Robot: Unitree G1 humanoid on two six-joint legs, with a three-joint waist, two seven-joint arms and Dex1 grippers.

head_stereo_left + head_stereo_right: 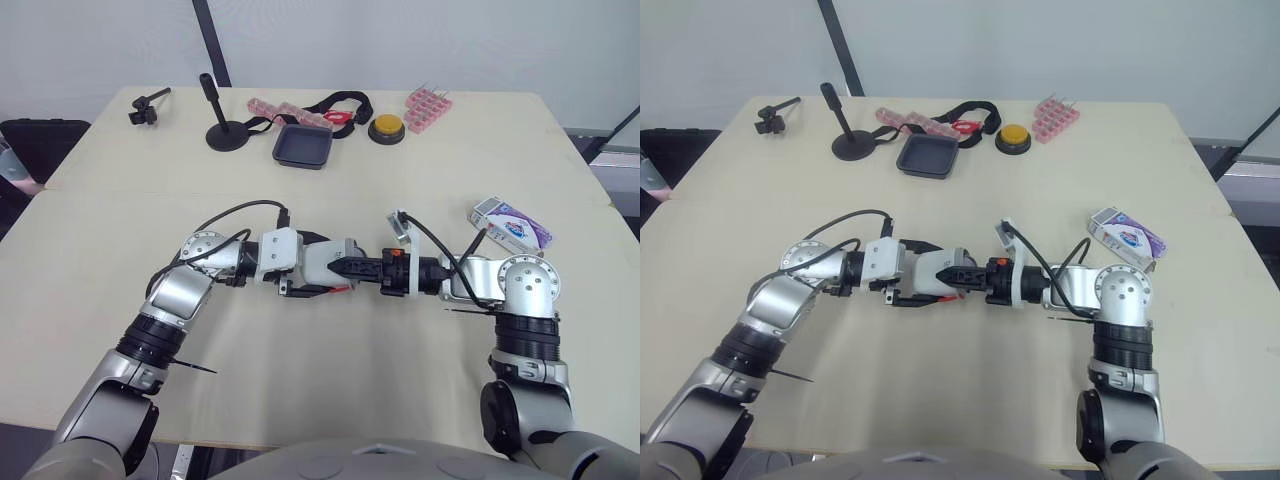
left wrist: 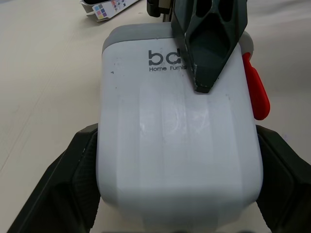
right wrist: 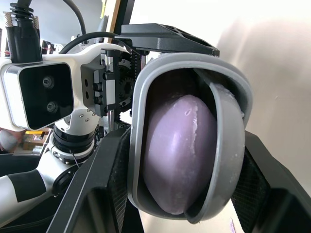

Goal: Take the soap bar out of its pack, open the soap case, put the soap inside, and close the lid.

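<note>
The white soap case [image 1: 322,262] is held in mid-table between both grippers. My left gripper [image 1: 336,270] is part open around it, a black finger [image 2: 73,179] on each side of the white shell [image 2: 175,141]. My right gripper [image 1: 352,268] comes from the opposite side and clamps the same case; one of its fingers [image 2: 209,48] lies across the top by the printed logo. In the right wrist view the case stands ajar, with the purple soap bar [image 3: 180,145] sitting inside the grey rim. The emptied soap pack [image 1: 510,224] lies at the table's right.
At the far edge stand a black tray [image 1: 303,146], a yellow button [image 1: 386,127], a black stand [image 1: 225,130], pink blister packs [image 1: 428,108], a black strap [image 1: 335,103] and a small clamp [image 1: 145,108]. Bare table surrounds the arms.
</note>
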